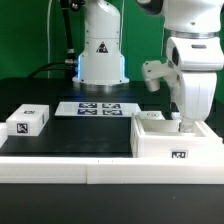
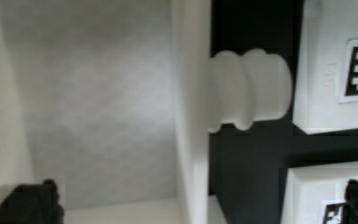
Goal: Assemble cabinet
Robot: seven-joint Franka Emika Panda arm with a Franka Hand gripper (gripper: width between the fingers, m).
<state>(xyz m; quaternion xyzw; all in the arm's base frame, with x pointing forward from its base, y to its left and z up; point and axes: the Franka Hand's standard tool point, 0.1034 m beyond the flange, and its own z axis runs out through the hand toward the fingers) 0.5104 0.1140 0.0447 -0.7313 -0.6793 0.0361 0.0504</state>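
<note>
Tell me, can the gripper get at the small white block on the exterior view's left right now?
Probably yes. The gripper sits low at the cabinet, so it must lift first; only the flat marker board lies toward the small white block.

Looked like a robotics lab: white robot arm base [image 1: 102, 55] on black tabletop [image 1: 80, 135], flat white tag-printed marker board [image 1: 98, 108].
</note>
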